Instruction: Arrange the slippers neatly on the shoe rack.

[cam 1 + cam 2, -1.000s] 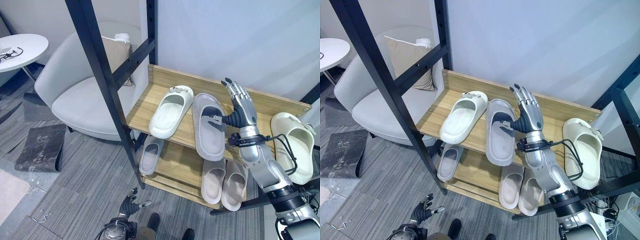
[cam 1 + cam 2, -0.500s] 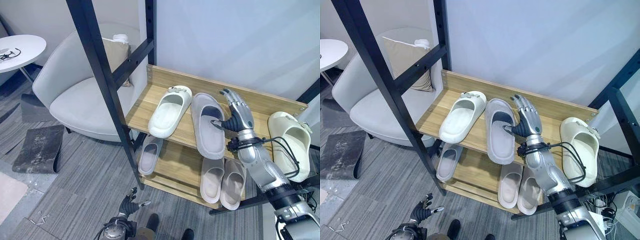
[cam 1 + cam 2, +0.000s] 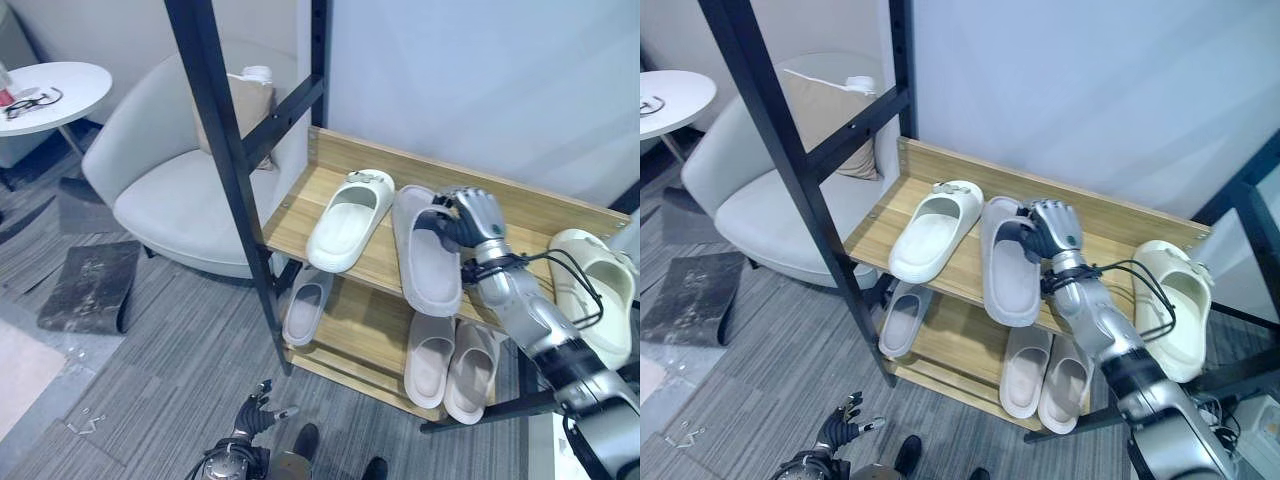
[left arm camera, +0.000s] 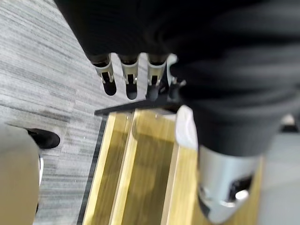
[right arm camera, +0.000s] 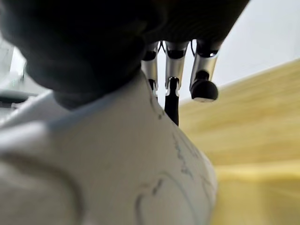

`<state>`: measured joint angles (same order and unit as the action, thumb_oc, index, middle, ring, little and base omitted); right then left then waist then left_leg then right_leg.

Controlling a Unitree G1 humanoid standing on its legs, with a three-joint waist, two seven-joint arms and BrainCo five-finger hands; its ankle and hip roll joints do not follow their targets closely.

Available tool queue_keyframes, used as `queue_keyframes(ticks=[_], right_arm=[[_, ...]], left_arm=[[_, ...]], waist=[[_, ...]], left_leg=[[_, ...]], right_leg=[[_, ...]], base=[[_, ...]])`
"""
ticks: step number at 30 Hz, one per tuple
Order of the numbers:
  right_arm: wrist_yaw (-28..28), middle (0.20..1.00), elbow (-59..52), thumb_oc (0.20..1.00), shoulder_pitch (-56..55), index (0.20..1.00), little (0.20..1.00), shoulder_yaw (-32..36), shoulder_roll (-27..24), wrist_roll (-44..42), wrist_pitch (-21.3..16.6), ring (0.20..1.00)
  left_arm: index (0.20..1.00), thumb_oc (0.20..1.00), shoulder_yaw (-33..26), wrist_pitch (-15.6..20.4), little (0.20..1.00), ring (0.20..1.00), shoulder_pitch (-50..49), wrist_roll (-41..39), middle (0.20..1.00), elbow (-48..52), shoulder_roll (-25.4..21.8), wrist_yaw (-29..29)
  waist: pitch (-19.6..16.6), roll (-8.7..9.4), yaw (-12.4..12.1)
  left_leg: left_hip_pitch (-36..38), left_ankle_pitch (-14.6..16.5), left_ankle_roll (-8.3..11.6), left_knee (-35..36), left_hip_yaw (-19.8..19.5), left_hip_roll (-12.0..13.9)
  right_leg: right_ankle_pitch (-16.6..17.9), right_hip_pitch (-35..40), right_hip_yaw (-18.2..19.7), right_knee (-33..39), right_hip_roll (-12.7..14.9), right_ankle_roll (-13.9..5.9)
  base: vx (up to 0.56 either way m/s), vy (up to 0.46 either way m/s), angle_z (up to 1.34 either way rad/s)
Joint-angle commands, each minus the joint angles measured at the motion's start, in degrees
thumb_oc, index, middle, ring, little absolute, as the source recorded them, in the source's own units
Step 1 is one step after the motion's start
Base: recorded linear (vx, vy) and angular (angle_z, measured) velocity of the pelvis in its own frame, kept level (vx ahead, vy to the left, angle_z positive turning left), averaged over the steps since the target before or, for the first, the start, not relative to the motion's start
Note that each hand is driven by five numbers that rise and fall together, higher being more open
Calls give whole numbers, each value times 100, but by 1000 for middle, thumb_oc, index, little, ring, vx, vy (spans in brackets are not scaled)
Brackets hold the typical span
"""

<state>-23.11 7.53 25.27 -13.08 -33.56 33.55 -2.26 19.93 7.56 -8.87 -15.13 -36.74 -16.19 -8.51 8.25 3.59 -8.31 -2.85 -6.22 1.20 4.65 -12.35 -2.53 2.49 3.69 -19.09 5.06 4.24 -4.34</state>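
Low above the grey carpet, the left hand hangs with relaxed, empty fingers. On the wooden two-tier shoe rack, the right hand is curled over the grey rubber slipper's strap; it is best slid straight, parallel to the cream slipper beside it.

three pale foam slippers on the wooden top shelf, three greyish slippers on the lower shelf, one light-grey armchair, one round white side table
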Motion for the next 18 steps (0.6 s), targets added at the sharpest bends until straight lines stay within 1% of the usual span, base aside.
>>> queue_keyframes(ticks=[1,2,3,4,5,6,8,9,10,11,13,14,15,16,17,18], right_arm=[[-717,200,-1638,200,-138,200,200,1136,-171,-401,-330,200],[-711,200,-1650,200,-150,200,200,1145,-169,-400,-327,200],[-891,200,-2325,200,-214,200,200,1439,-37,-559,-587,200],[-879,200,-2348,200,-234,200,200,1450,-32,-562,-586,200],[-933,200,-2859,200,-218,200,200,1630,158,-1102,-912,200],[-878,200,-2994,200,-268,200,200,1652,281,-1458,-1069,200],[-695,200,-3210,200,-220,200,200,1500,673,-2563,-1475,200],[-504,200,-3354,200,-220,200,200,1356,905,-3232,-1713,200],[-139,200,-3510,200,-237,200,200,1080,1137,-4044,-1910,200],[32,200,-3599,200,-290,200,200,860,1207,-4428,-1972,200],[740,200,-3813,200,-433,200,200,92,1512,-5667,-1964,200],[941,200,-3903,200,-467,200,200,-127,1542,-5980,-1934,200],[950,200,-3903,200,-469,200,200,-128,1540,-5990,-1934,200],[1304,200,-3949,200,-544,200,200,-546,1692,-6576,-1862,200],[1601,200,-3934,200,-534,200,200,-1178,1813,-6746,-1747,200],[1599,200,-3932,200,-531,200,200,-1184,1815,-6742,-1747,200]], left_arm=[[1000,1000,-108,189,1000,1000,266,-134,1000,-61,53,-91],[1000,1000,-103,189,1000,1000,265,-134,1000,-61,50,-91],[1000,1000,-134,163,1000,1000,230,-73,1000,-86,93,-119],[1000,1000,-133,164,1000,1000,227,-70,1000,-90,94,-120],[1000,1000,-135,148,1000,1000,174,-56,1000,-45,133,-132],[1000,1000,-125,144,1000,1000,145,-74,1000,-21,146,-147],[1000,1000,-89,99,1000,1000,123,-108,1000,-11,156,-157],[1000,1000,-74,71,1000,1000,125,-160,1000,-27,175,-187],[1000,1000,-75,39,1000,1000,123,-223,1000,20,165,-198],[1000,1000,-90,21,1000,1000,113,-253,1000,63,157,-210],[1000,1000,-122,-20,1000,1000,87,-318,1000,34,163,-252],[1000,1000,-129,-22,1000,1000,87,-328,1000,-16,188,-268],[1000,1000,-132,-20,1000,1000,85,-327,1000,-18,192,-268],[1000,1000,-134,-27,1000,1000,106,-355,1000,-113,217,-282],[1000,1000,-110,-12,1000,1000,145,-397,1000,-112,224,-342],[1000,1000,-114,-11,1000,1000,146,-397,1000,-114,227,-342]], waist=[[-75,62,-33],[-77,64,-38],[-95,31,35],[-99,32,32],[-119,-10,111],[-131,-14,120],[-138,-50,149],[-138,-64,163],[-116,-83,172],[-129,-97,184],[-111,-131,175],[-127,-132,190],[-132,-134,196],[-122,-146,195],[-103,-159,159],[-107,-159,166]], left_leg=[[500,683,22,-16,-42,12],[500,683,22,-16,-42,12],[512,676,12,-15,-6,15],[514,679,12,-15,-4,17],[527,677,3,-12,40,15],[535,677,0,-12,59,18],[547,673,-8,-8,94,18],[555,669,-11,-9,112,20],[551,631,-15,-20,138,9],[571,653,-8,-5,152,23],[602,662,10,-4,187,42],[575,634,9,1,184,32],[572,635,9,1,182,32],[573,632,16,0,181,33],[567,620,27,-2,174,30],[561,619,27,-2,171,30]], right_leg=[[-362,225,53,-38,191,-269],[-362,225,53,-38,191,-269],[-361,227,89,-50,201,-268],[-363,229,91,-49,200,-267],[-357,225,136,-54,207,-265],[-357,226,151,-56,207,-262],[-349,216,178,-53,209,-256],[-344,210,199,-55,214,-251],[-308,198,218,-69,229,-246],[-329,206,223,-68,222,-243],[-337,211,254,-96,215,-226],[-320,183,242,-98,227,-227],[-322,181,240,-99,227,-227],[-319,174,234,-108,227,-219],[-304,168,234,-109,229,-203],[-304,164,231,-109,229,-203]], base=[[-10,9,8],[0,0,0],[-9,-3,-11],[-30,-5,-11],[-22,-3,-4],[-36,-1,-2],[-37,1,-4],[-75,8,-8],[-42,4,-17],[-50,2,-29],[-29,-10,-22],[0,0,0],[-34,2,3],[-52,-7,1],[-52,-7,3],[-72,-17,2]])
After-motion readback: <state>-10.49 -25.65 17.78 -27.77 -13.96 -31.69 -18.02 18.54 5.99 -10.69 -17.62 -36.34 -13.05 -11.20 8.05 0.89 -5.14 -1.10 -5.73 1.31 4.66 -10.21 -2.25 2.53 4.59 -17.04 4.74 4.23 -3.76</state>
